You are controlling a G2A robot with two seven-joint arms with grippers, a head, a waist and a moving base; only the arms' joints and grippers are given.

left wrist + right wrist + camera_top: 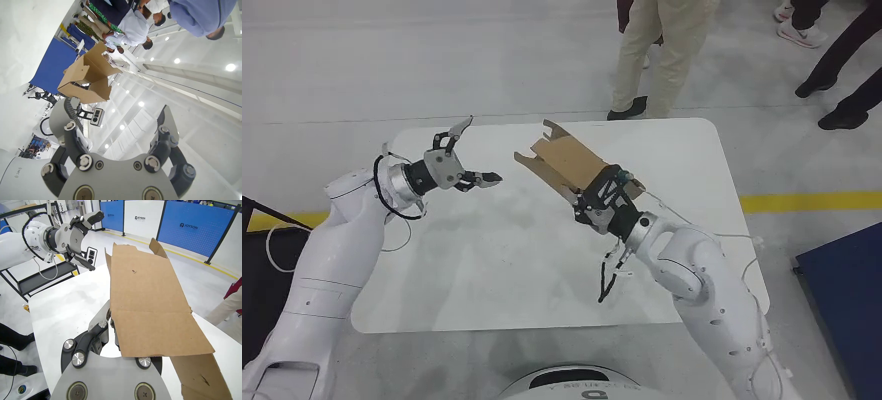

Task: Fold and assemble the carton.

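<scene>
While right tool [592,201] clamps carton [567,160] edge | left tool [482,150] agape, apart

Carton [567,165], clamped in right gripper [600,203], is held over the table's [492,270] far middle, blocking that spot. Left gripper [485,150], fingers spread, hangs near its open end, not touching; narrow gap between them. Wide bare tabletop on the near side gives either arm room.

Quantity check. Carton [567,162]: one unit. Table [492,270]: one unit. Grippers: two units, left gripper [480,150], right gripper [589,197].
</scene>
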